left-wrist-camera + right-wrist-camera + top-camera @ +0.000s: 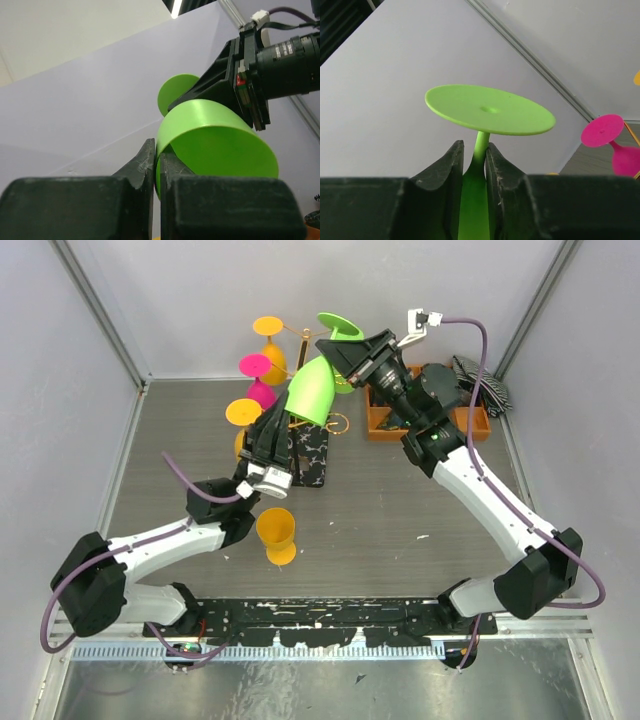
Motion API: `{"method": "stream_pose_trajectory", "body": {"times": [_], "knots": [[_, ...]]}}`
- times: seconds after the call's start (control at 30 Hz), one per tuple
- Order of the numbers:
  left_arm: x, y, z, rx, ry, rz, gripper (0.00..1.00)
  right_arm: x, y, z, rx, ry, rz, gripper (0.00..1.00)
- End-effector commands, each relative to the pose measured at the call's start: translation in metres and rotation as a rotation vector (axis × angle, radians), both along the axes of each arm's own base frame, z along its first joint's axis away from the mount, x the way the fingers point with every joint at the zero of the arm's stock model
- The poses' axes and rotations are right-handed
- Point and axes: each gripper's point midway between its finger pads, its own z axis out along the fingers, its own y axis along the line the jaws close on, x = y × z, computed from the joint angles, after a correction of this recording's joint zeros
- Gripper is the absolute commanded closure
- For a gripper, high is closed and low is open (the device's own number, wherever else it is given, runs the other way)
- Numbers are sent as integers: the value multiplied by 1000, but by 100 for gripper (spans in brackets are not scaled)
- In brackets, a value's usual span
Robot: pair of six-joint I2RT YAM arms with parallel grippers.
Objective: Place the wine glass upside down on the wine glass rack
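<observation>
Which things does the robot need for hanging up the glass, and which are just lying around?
Needed: lime-green plastic wine glass, gold wire rack on black speckled base, left gripper, right gripper.
Lying about: orange plastic wine glass on the table, orange compartment tray.

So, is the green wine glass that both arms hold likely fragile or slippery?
The green wine glass looks like opaque plastic, so probably light and not brittle. Its thin stem sits between the right fingers, so it may swivel there. The left fingers pinch only the bowl's rim, which could flex or slip.
</observation>
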Motion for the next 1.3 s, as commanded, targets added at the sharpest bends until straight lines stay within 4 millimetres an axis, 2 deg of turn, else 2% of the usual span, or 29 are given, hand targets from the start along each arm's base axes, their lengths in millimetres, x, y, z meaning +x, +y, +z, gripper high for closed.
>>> {"method": "stream_pose_trajectory", "body": {"times": [0.0,0.07,0.13,0.2,0.3,0.43,0.53,0.67,0.73,0.87,1.07,1.17,1.27], "knots": [[-4,-4,4,3,-10,-7,82,-23,13,15,-89,-117,42,83],[-6,-1,-1,8,-2,-6,66,-20,7,16,-136,-139,-9,91],[-12,10,0,-5,4,-5,54,-15,-3,17,-196,-161,-90,98],[-13,15,-9,6,35,-1,45,-7,-16,16,-255,-181,-185,99],[-16,21,-28,47,92,-5,39,5,-40,16,-335,-219,-350,99],[-22,26,-44,98,173,-34,37,15,-67,14,-435,-268,-512,99],[-24,40,-33,79,240,-29,36,22,-87,13,-517,-306,-626,99],[-18,75,6,-49,332,55,32,27,-111,10,-594,-359,-724,99],[-13,88,18,-72,372,116,28,30,-122,8,-628,-378,-756,99],[-8,104,30,-99,411,178,23,42,-145,-13,-718,-399,-802,99],[-10,116,32,-142,457,168,19,62,-174,-73,-829,-423,-811,99],[-13,115,29,-139,465,145,18,62,-172,-99,-822,-477,-781,99],[-14,116,28,-148,471,134,17,63,-157,-123,-812,-534,-705,99]]}}
